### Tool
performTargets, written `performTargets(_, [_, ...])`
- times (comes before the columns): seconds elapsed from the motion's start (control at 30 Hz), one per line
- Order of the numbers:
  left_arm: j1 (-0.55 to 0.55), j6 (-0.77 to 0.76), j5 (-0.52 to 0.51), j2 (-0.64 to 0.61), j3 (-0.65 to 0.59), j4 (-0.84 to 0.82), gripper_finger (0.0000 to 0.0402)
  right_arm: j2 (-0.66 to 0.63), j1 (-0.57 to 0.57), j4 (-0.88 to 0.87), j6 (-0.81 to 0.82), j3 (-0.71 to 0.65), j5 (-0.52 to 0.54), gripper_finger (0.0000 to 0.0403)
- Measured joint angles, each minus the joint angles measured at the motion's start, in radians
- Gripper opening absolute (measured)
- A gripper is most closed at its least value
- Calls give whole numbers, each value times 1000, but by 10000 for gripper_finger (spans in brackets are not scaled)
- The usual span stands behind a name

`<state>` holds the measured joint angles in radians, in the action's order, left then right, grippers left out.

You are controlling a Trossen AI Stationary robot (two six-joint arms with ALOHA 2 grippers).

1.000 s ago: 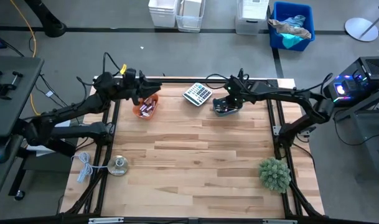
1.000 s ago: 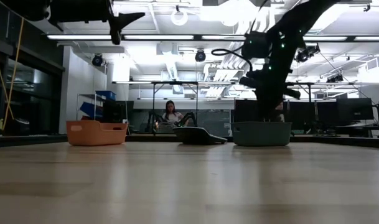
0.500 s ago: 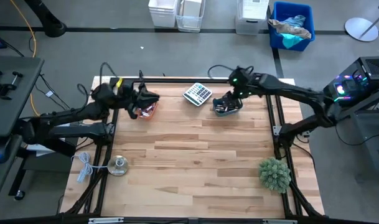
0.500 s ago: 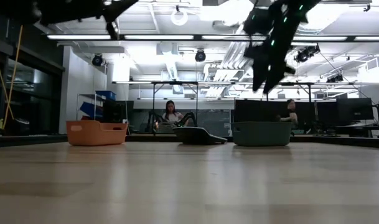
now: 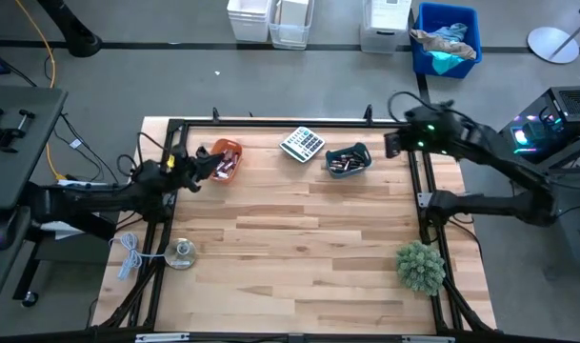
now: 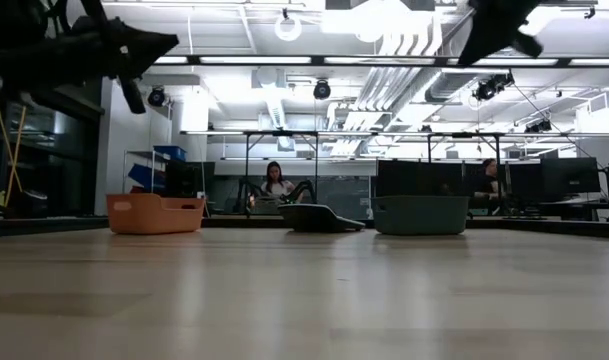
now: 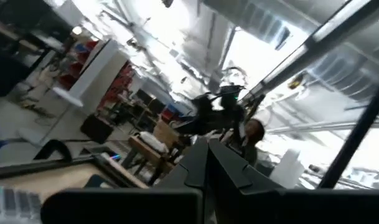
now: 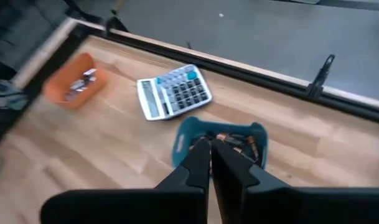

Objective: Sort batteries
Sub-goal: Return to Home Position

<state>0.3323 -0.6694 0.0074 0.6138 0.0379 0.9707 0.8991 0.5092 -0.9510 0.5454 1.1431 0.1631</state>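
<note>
batteries (image 8: 231, 140) coppery-dark in blue bin (image 8: 182, 138), silvery in orange bin (image 8: 57, 88); left tool (image 7: 206, 149), right tool (image 8: 210, 146) clenched, empty.

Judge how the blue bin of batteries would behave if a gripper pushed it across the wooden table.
The blue bin would probably slide rather than tip: it sits low and wide. The batteries lying inside likely make it heavy for its size, and these loose cylinders may roll and rattle.
</note>
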Motion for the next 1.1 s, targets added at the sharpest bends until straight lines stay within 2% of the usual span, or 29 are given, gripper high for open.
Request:
performTargets(0.27, [-231, 64, -273, 15, -27, -82, 0, -198, -139, -22, 89, -20, -36, 1])
performTargets(0.37, [-279, 118, -359, 13, -27, -53, 0, -271, -209, 49, 110, -99, -57, 1])
performTargets(0.43, [-290, 140, -376, 5, -27, -6, 0, -324, -255, 128, 135, -195, -70, 1])
performTargets(0.57, [-290, 130, -378, -15, -27, 20, 0, -432, -336, 402, 188, -456, -87, 0])
performTargets(0.77, [-290, 123, -346, -26, -27, 20, 0, -488, -409, 1128, 177, -822, -138, 0])
performTargets(0.83, [-290, 123, -345, -23, -27, 15, 0, -479, -429, 1293, 154, -900, -141, 0])
performTargets(0.93, [-290, 123, -345, -20, -27, -2, 0, -474, -452, 1416, 129, -986, -141, 0])
performTargets(1.1, [-290, 123, -345, -19, -27, -10, 0, -475, -460, 1482, 64, -1074, -143, 0])
